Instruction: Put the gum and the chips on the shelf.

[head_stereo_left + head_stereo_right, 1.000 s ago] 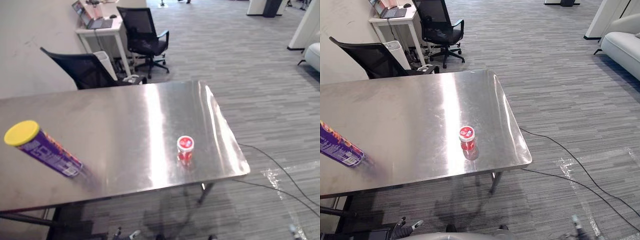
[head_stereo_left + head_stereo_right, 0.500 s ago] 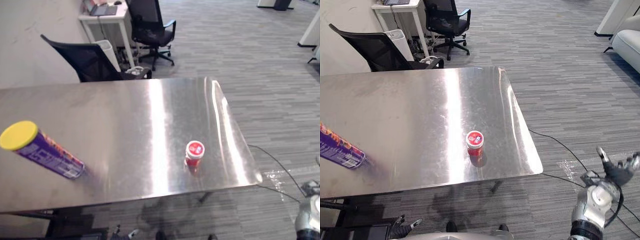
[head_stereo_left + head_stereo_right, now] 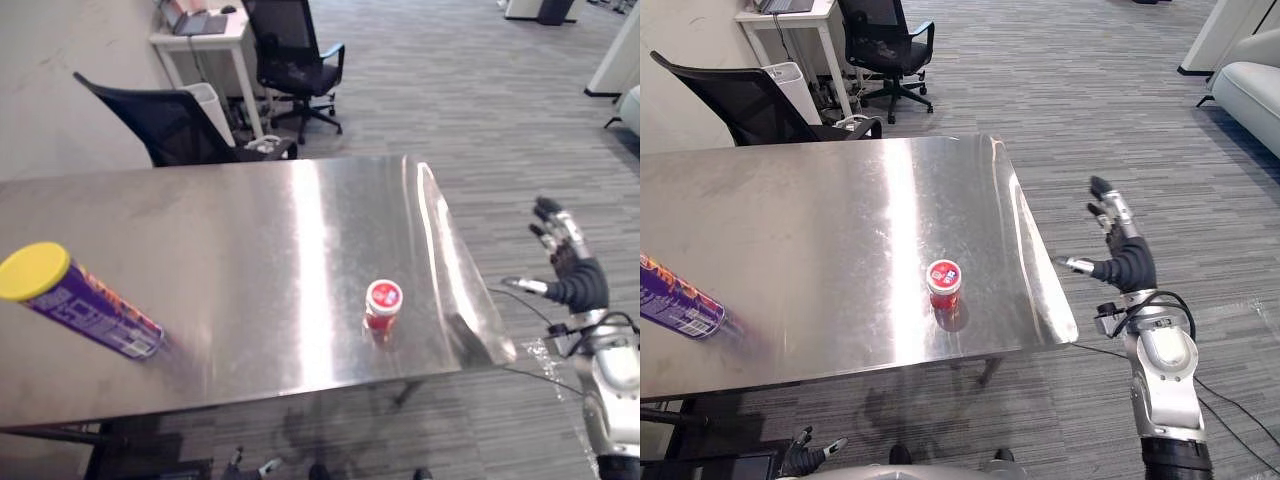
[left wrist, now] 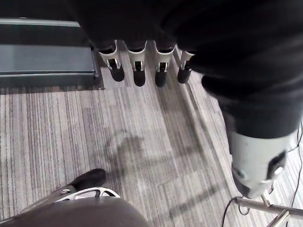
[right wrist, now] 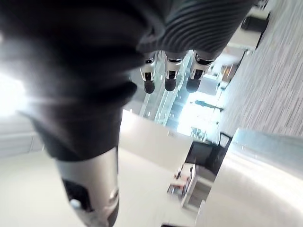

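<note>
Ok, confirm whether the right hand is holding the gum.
No, the right hand hovers open past the table edge, apart from the gum.

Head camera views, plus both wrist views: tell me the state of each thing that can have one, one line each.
Chip can: yellow lid on, base on the table, nothing touching it.
Gum jar: upright, lid on, nothing touching it.
Right hand: open, empty, held up beside the table's right edge.
Left hand: open, empty, over the floor.
</note>
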